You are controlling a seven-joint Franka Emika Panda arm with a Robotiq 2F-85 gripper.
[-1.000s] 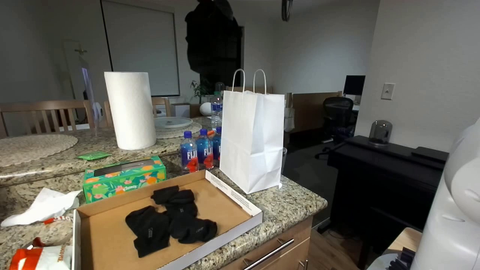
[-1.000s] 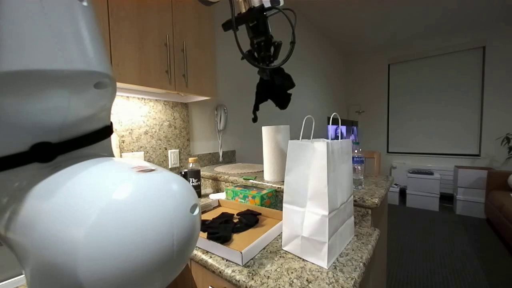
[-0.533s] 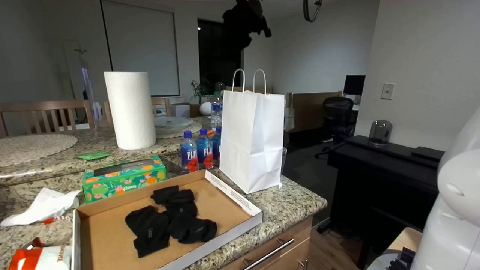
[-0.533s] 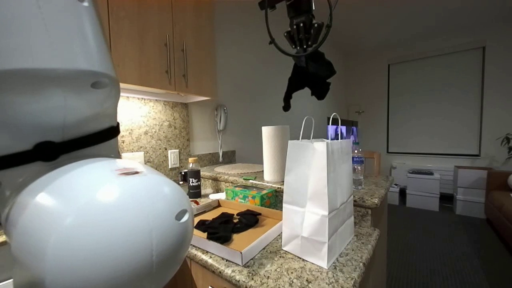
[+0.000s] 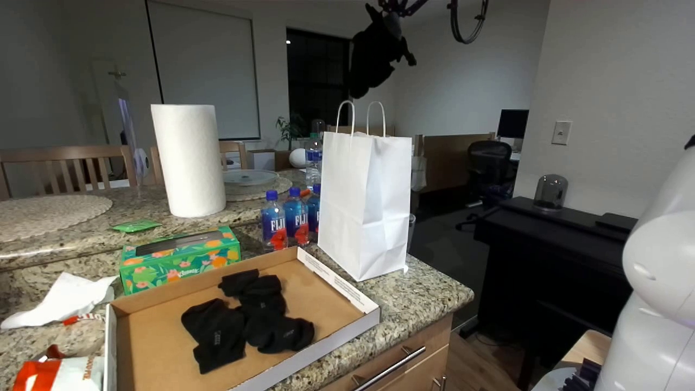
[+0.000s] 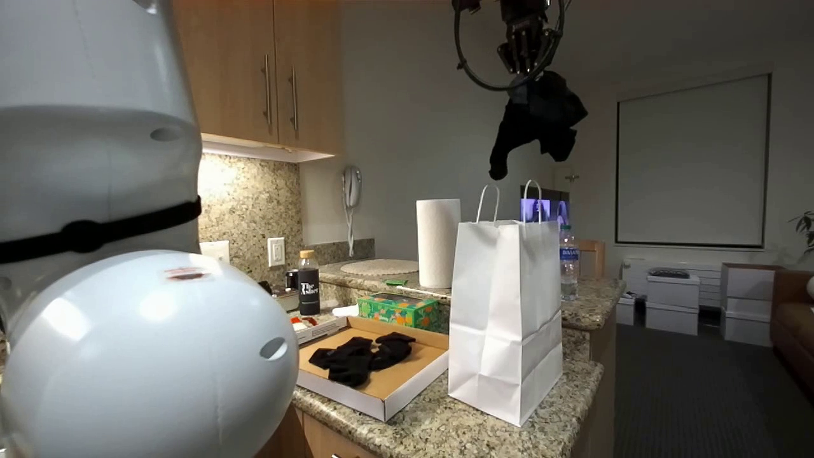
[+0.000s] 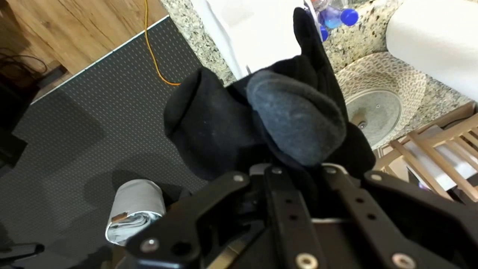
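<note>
Granite counter (image 6: pixel 439 426) below, the hand (image 7: pixel 298 171) points downward

The tool (image 7: pixel 298 170) points down, seemingly clamped

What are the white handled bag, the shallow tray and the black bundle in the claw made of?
White bag: matte paper, judging by its crisp creases. Shallow tray: apparently cardboard, thin-walled, dull brown inside, white outside. Black sock bundle: soft, dull fabric, hanging in folds; fibre unclear.

ext. vw: hand (image 5: pixel 393 21) top cut | wrist vw: bag (image 7: pixel 257 35) part hid. by blk cloth (image 7: pixel 220 129)
</note>
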